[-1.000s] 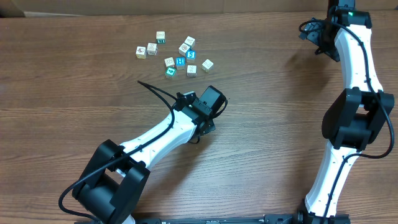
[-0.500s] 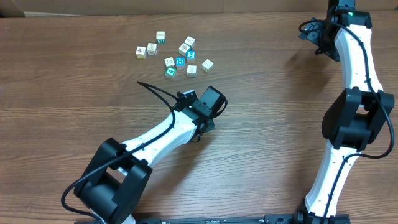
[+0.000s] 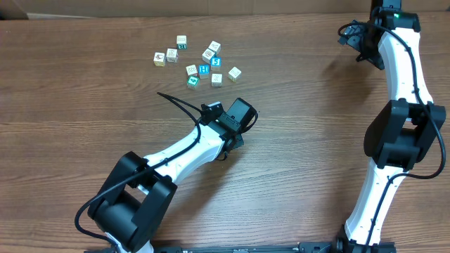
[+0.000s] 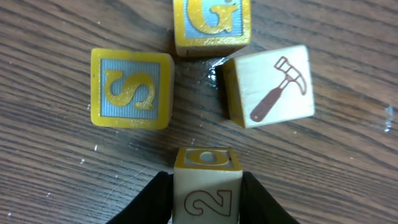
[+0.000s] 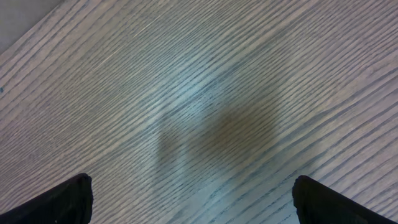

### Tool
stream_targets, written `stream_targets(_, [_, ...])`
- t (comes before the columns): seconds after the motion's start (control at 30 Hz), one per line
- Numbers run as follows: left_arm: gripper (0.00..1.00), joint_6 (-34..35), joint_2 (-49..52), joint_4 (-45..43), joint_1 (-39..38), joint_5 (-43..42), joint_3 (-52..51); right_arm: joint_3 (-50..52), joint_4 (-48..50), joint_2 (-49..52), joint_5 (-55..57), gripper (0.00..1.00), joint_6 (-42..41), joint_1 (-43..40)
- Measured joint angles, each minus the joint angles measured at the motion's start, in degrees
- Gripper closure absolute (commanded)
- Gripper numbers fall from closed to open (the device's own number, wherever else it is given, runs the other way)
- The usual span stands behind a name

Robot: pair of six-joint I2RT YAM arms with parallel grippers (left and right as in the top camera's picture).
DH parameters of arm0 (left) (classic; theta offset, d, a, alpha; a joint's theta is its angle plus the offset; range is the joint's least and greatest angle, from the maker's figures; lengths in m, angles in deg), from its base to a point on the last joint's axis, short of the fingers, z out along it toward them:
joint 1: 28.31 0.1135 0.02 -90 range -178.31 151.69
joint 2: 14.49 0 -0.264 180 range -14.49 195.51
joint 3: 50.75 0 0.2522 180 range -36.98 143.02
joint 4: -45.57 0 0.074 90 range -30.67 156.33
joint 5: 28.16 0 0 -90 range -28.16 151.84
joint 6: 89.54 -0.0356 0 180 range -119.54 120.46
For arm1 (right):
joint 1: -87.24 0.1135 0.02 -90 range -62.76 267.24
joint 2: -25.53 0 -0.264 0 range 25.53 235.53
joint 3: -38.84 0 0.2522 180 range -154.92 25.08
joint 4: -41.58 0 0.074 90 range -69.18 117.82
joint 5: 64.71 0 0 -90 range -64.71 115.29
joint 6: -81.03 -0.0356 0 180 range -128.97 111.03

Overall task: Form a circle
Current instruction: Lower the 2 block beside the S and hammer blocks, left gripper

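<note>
Wooden number block (image 4: pixel 206 165) sits nearest, the left gripper (image 4: pixel 206 190) closed on its two sides, low over the table (image 4: pixel 50 186) at the near edge of the circle (image 4: pixel 163 93). Beyond lie the S block (image 4: pixel 130 87) and hammer block (image 4: pixel 270 84), then the G block (image 4: pixel 212 25). Placing looks like the step in hand. Next, I judge: let go, lift straight up, then fetch from the loose bunch (image 3: pixel 204 69) farther off. The right gripper (image 5: pixel 191 198) hangs wide open, well apart.

S block (image 4: pixel 130 88): yellow "S" on blue face.
G block (image 4: pixel 211 25): yellow "G" on blue face.
2 block (image 4: pixel 206 190): red-outlined "2" on side; round yellow character on top, unclear.
Hammer block (image 4: pixel 268 85): brown hammer sign.
</note>
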Motion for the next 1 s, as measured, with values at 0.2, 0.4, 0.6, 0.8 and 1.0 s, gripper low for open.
stream_targets(0.2, [0.56, 0.0, 0.4, 0.4, 0.0, -0.1, 0.0, 0.0, 0.0, 0.0, 0.0, 0.0, 0.0, 0.0])
stream_targets(0.4, [0.51, -0.2, 0.4, 1.5, 0.0, -0.1, 0.0, 0.0, 0.0, 0.0, 0.0, 0.0, 0.0, 0.0])
stream_targets(0.6, [0.69, -0.4, 0.4, 2.7, 0.0, -0.7, 0.1, 0.0, 0.0, 0.0, 0.0, 0.0, 0.0, 0.0])
stream_targets(0.8, [0.73, -0.4, 0.4, 2.8, 0.0, -0.7, 0.1, 0.0, 0.0, 0.0, 0.0, 0.0, 0.0, 0.0])
stream_targets(1.0, [0.73, -0.4, 0.4, 1.8, 0.0, 0.1, 0.1, 0.0, 0.0, 0.0, 0.0, 0.0, 0.0, 0.0])
